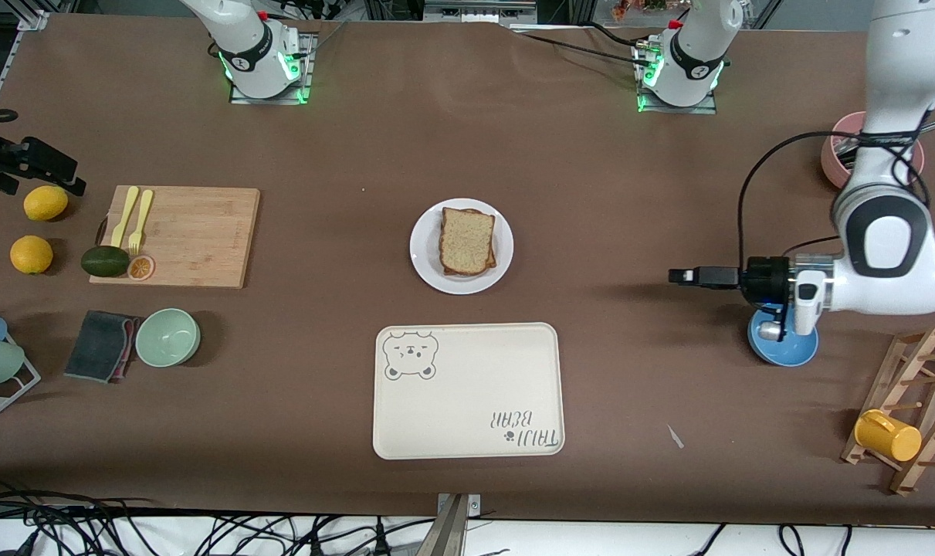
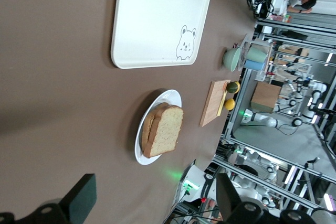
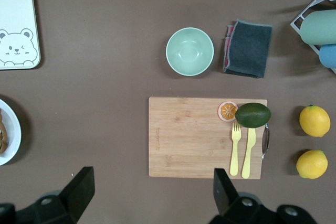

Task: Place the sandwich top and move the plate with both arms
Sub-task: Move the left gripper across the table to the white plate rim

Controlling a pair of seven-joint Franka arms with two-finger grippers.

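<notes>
The white plate (image 1: 425, 251) sits mid-table. The sandwich top (image 1: 467, 239), a speckled bread slice, lies on it over a second slice whose edge shows beneath. Both also show in the left wrist view, the plate (image 2: 140, 150) and the bread (image 2: 164, 129). My left gripper (image 1: 679, 276) is open and empty; it hangs level over bare table toward the left arm's end, pointing at the plate, and its fingers (image 2: 79, 198) stand wide apart. My right gripper (image 1: 66, 176) is open and empty, high over the lemons and cutting board (image 3: 205, 137). The plate's rim (image 3: 10, 135) shows in the right wrist view.
The cream bear-print tray (image 1: 467, 390) lies nearer the front camera than the plate. A blue bowl (image 1: 784, 347) sits under the left wrist, with a pink bowl (image 1: 834, 158) and a wooden rack with a yellow cup (image 1: 888, 435) nearby. A green bowl (image 1: 167, 337) and grey cloth (image 1: 100, 345) lie by the cutting board (image 1: 177, 235).
</notes>
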